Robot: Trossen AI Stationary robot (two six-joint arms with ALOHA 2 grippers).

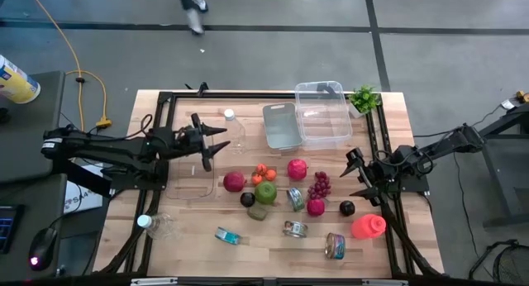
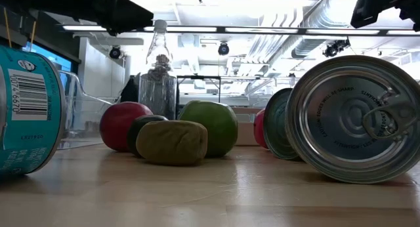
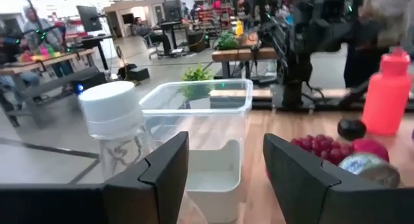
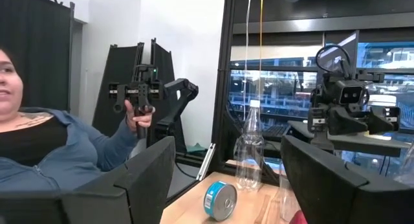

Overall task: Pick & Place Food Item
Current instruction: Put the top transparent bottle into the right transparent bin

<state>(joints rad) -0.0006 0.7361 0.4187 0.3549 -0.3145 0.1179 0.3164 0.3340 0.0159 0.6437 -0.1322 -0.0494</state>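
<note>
Teal can (image 2: 26,112) — cut by the low view's edge, label partly legible. Pull-tab can (image 2: 357,119) hides most of the can behind it (image 2: 275,132). Both arms show there only as dark shapes overhead. Bottle (image 3: 119,130) beside the left jaws — base out of frame.

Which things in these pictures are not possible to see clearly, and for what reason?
- Low view: the grapes are hidden behind the silver can.
- High view: can labels are too small to read.
- Left wrist view: the clear bottle is cut off below by the left gripper.
</note>
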